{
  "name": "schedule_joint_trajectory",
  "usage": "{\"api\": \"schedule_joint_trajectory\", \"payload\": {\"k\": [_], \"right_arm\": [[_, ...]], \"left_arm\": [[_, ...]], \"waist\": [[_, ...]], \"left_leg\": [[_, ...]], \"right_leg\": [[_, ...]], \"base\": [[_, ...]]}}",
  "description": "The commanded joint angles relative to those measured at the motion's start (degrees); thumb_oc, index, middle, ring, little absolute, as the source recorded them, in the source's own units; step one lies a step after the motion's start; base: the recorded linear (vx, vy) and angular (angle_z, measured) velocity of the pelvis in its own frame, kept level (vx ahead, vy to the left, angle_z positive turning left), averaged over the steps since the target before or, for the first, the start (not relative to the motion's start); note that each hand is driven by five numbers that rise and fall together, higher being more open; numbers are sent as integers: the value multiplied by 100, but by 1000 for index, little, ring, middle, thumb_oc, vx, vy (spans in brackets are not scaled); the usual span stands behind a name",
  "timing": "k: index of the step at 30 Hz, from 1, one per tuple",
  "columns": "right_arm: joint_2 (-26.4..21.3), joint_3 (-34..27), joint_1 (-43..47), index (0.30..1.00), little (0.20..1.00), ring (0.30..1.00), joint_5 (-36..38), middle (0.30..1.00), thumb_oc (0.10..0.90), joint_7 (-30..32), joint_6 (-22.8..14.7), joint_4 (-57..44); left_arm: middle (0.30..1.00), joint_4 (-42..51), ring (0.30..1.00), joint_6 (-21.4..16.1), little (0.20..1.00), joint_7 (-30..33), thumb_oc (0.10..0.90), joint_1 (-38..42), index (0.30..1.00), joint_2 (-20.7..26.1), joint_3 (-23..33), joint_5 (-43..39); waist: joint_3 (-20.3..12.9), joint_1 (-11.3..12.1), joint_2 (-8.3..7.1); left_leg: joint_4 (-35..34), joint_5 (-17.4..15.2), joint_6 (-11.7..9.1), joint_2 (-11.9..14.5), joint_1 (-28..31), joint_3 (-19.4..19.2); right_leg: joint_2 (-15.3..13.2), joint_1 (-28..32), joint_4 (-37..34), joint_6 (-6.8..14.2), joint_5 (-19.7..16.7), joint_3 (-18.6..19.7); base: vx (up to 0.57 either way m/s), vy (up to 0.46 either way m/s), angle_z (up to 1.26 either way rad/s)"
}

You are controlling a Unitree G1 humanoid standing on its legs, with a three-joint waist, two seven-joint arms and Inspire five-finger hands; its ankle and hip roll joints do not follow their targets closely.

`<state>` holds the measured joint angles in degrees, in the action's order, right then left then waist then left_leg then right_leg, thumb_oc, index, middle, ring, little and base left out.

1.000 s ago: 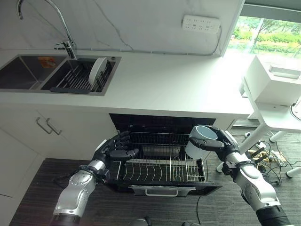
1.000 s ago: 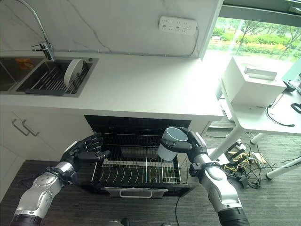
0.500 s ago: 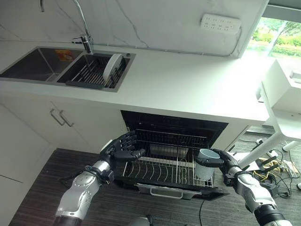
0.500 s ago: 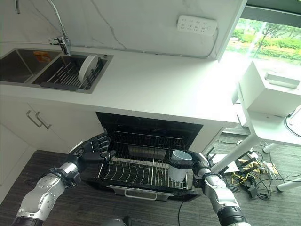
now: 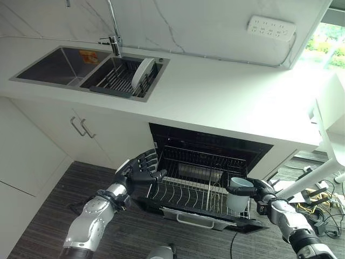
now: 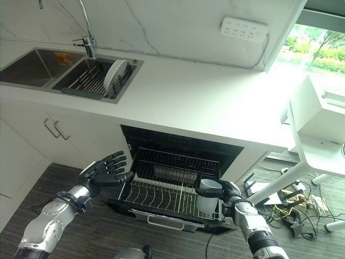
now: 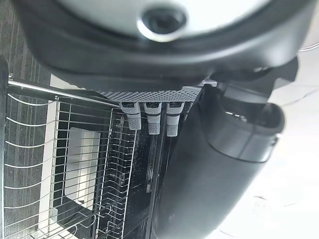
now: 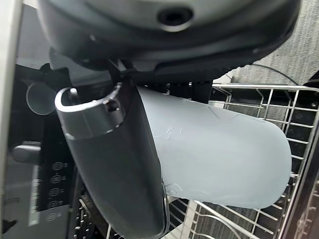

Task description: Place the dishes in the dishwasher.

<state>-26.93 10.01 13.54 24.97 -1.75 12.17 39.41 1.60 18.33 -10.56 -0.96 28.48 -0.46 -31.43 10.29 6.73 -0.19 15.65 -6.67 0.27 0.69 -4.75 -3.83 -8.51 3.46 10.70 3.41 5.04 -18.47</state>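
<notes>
Cup [image 5: 237, 195], pale blue-grey and upright with its mouth facing up, is sitting in the right hand [image 5: 261, 190], whose fingers and thumb are curling round its side. In the right wrist view the thumb [image 8: 112, 164] is lying across the cup's wall while the cup's body [image 8: 219, 149] is hanging just above the wires of the rack. The cup is at the right end of the pulled-out dishwasher rack [image 5: 188, 194], low among the wires; whether its base is touching them is not clear.

The left hand [image 5: 137, 171] is hovering at the rack's left edge with its fingers spread and relaxed, holding nothing; in its wrist view the fingertips [image 7: 149, 122] are pointing toward the wire tines.

The rack is sticking out of the dark dishwasher opening [image 5: 210, 148] under the white bench [image 5: 226, 97]. A white plate [image 5: 142, 73] is standing on edge in a drying rack [image 5: 116, 81] set in the right basin of the sink [image 5: 59, 63], beside a tall tap [image 5: 114, 32]. A white power strip [image 5: 271, 28] is fixed to the marbled wall. White cupboard doors with bar handles [image 5: 82, 127] are flanking the dishwasher on the left, and the floor [image 5: 48, 216] is dark wood-grain.
</notes>
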Motion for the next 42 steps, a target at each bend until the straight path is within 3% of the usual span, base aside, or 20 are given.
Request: {"api": "schedule_joint_trajectory", "payload": {"k": [1, 21, 42], "right_arm": [[-441, -38, 715, 300, 300, 300, 242, 300, 400, 124, -700, -42], [-766, -135, 1123, 300, 300, 300, 424, 300, 400, 219, -1042, 1138], [-743, -184, 1393, 300, 300, 300, 626, 300, 400, 363, -1267, 1735]], "left_arm": [[900, 842, 900, -662, 900, -68, 800, 288, 900, 273, -99, -418], [900, 1014, 900, -668, 900, -272, 800, 113, 900, 755, 107, -662], [900, 1113, 900, -975, 900, -421, 800, 17, 900, 988, 245, -775]], "waist": [[-352, 32, 125], [-214, 212, 300], [-13, 363, 503]], "left_leg": [[153, -473, -436, 463, 210, -270], [153, -294, -528, 512, 37, -133], [153, -142, -615, 512, -127, 49]], "right_leg": [[-10, -268, 649, 101, 797, -81], [-52, -278, 649, 58, 805, -290], [-106, -291, 649, 37, 810, -435]], "base": [[-10, -55, 5], [-21, -58, 8], [-21, -25, 7]]}}
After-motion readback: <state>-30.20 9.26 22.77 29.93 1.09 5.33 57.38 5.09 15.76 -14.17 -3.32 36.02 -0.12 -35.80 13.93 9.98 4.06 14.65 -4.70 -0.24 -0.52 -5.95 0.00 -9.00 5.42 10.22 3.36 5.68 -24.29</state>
